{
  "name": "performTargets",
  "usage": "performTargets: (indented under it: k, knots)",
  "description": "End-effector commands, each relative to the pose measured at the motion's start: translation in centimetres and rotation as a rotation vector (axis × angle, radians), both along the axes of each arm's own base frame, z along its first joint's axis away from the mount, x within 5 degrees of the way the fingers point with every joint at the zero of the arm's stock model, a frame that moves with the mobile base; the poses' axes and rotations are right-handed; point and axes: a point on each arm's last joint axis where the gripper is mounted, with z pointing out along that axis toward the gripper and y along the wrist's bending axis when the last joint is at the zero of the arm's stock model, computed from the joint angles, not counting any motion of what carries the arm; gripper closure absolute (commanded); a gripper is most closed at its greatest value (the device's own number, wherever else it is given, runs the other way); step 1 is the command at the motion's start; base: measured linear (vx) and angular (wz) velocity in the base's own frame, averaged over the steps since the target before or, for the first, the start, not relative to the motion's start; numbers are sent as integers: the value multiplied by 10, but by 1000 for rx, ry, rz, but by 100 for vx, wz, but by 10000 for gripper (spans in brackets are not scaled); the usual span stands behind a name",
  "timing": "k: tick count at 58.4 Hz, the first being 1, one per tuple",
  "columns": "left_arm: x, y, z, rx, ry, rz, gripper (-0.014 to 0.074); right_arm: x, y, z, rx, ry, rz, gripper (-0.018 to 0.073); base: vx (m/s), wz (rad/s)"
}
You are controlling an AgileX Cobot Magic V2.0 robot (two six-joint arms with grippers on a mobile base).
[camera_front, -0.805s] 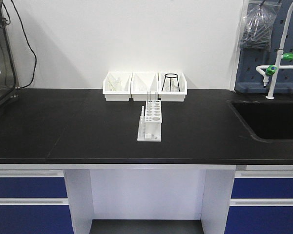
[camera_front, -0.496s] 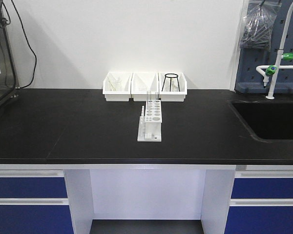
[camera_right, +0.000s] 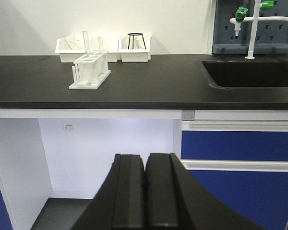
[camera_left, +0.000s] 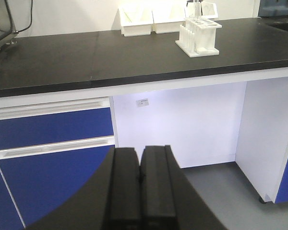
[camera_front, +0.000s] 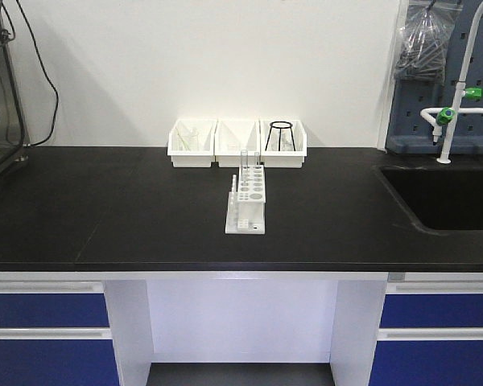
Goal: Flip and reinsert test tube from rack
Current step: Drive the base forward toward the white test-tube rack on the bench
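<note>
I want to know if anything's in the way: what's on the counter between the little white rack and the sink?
Nothing. The front view shows only bare black countertop between the rack and the sink.

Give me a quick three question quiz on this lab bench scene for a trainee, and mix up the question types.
1. True or false: the left gripper holds a test tube.
2. In the front view, which of the white bins holds the black wire stand? A left, B middle, C right.
3. Fill in: the test tubes stand at the end of the rack nearest the ____.
Key: 1 false, it is shut on nothing. 2 C. 3 white bins.
</note>
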Motion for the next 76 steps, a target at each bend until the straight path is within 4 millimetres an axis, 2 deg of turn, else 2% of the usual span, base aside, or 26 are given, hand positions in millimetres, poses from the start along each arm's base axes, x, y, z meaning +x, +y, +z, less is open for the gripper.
performTargets:
  k: [1,35,76]
  knots:
    - [0,-1,9,-22,-87,-13,602,-1,1,7,-3,-92,13,570,3,0]
    - [0,-1,9,-22,-87,-13,602,-1,1,7,-3,-92,13,570,16,4]
    - [0,-1,9,-22,-87,-13,602,-1,1,7,-3,-92,13,570,38,-3]
